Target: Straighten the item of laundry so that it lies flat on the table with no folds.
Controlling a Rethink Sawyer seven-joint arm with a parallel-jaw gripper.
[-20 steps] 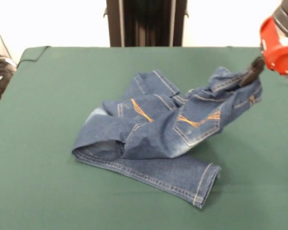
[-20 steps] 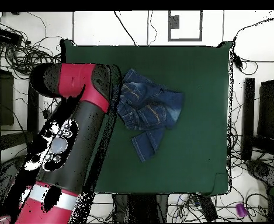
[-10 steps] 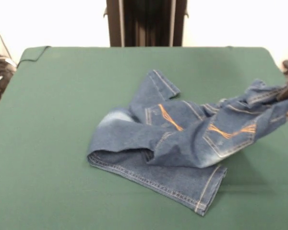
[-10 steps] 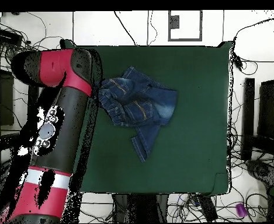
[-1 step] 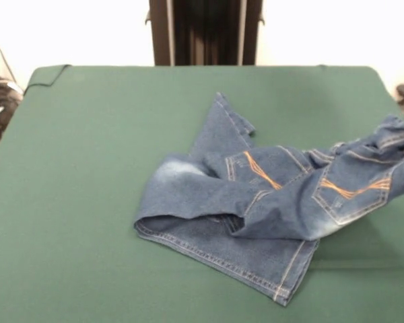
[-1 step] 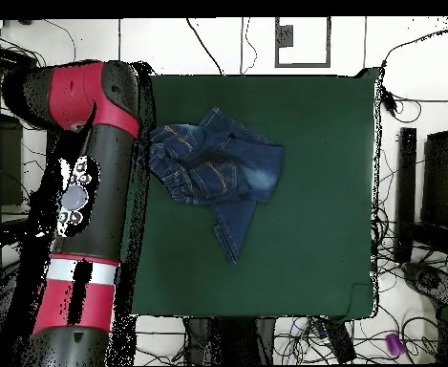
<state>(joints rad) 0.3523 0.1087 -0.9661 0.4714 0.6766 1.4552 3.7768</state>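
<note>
The claw itself cannot be made out in either view: from the front it lies beyond the picture's right edge, and from overhead the red and black arm covers it, so how far it is open cannot be told, but it grips the waist end of the jeans. From above, the arm runs alongside one edge of the worktop, its red elbow next to the waist end of the garment.

One pair of blue denim jeans lies on the one green worktop. The jeans are crumpled, not flat. Seen from the front, the waistband end with the tan-stitched back pockets is raised off the cloth and stretches past the right edge of the picture, casting a shadow on the felt beneath. One leg points towards the far edge, its cuff lying flat. The other leg is folded under the seat and reaches towards the near edge, its hemmed cuff resting flat on the surface. A faded whitish patch shows on the fold at the left of the bundle.

Around the worktop, the overhead view shows many loose cables on the floor and a dark stand beside the edge opposite the arm.
</note>
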